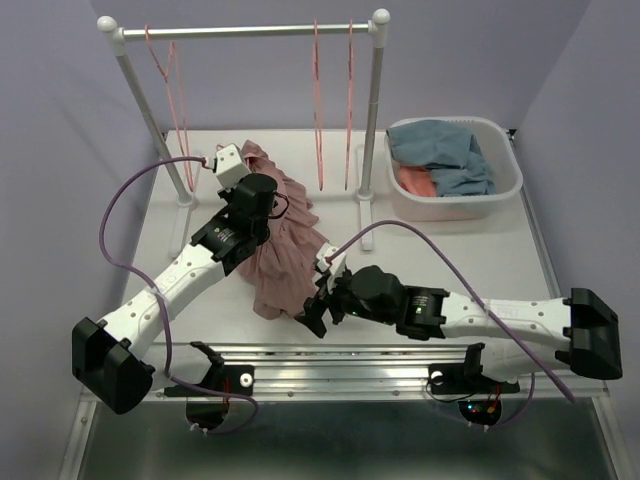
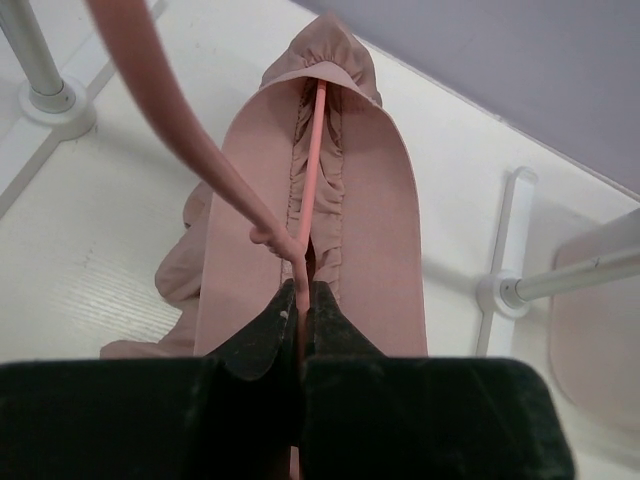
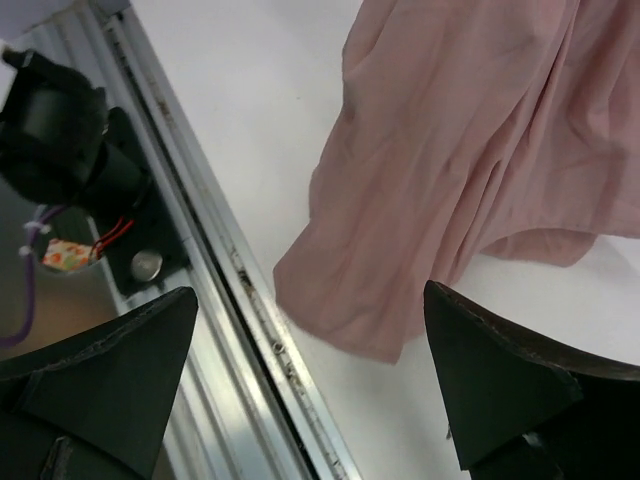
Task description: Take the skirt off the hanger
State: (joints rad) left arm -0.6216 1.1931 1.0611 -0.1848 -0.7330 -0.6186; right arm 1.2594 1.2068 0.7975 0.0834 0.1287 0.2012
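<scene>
Over ruched pink skirt (image 1: 285,250): left hand (image 2: 301,298) tight around thin hanger (image 2: 312,170), right hand (image 3: 310,293) agape.

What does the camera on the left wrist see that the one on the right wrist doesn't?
Only the left wrist view shows the pink hanger, pinched between the shut fingers of the left gripper and running along the gathered waistband, plus the clothes rack's foot. Only the right wrist view shows the right gripper, open over the loose hem, and the metal rail along the table's near edge. Both show the pink skirt hanging above the white table.
</scene>
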